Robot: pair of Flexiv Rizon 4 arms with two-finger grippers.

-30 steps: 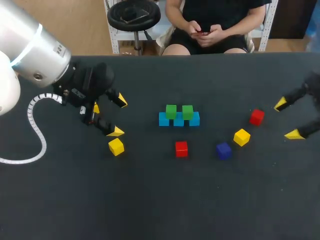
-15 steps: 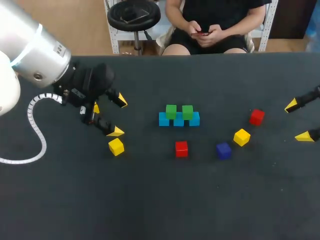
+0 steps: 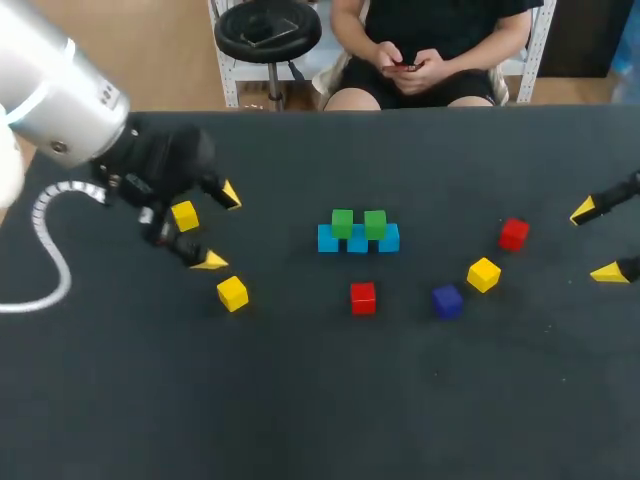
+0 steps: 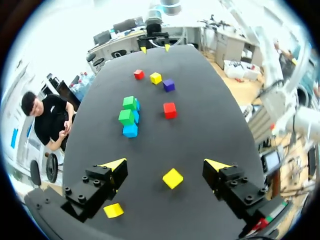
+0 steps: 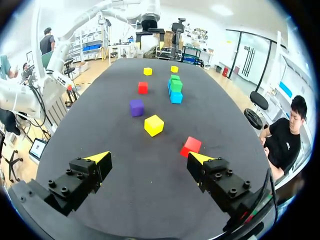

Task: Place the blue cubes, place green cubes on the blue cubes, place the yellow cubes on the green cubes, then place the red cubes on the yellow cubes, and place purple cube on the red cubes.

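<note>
Okay, a few things I'd watch, going left to right. Your left gripper (image 3: 219, 228) is spread wide and empty, hanging well left of the blue-and-green stack (image 3: 357, 232). Two yellows are out there with it: the leftmost yellow cube (image 3: 184, 215), furthest left of the stack, and the second yellow cube (image 3: 232, 293), a bit closer to the stack and on your side of it. In the left wrist view the second one shows between the fingers and the leftmost sits right by one finger. My worry is you drop for one and a fingertip lands on or shoves the other. The second one also looks turned off square, so a closing pinch could spin it instead of seating it.

The stack is a row of blue with two greens on top, nothing yellow on it yet. Coming in low or letting go off-centre could knock a green off or push the row apart.

Just on your side of the stack is the front red cube (image 3: 363, 297). Right of the stack are the purple cube (image 3: 447, 300), the right yellow cube (image 3: 483, 274) and the back red cube (image 3: 514, 233), bunched fairly close. Your right gripper (image 3: 596, 240), also wide open and empty, is well right of the stack. If it goes for that yellow, those fingers could clip purple or red. And if both arms head for the stack together, they may crowd each other.
</note>
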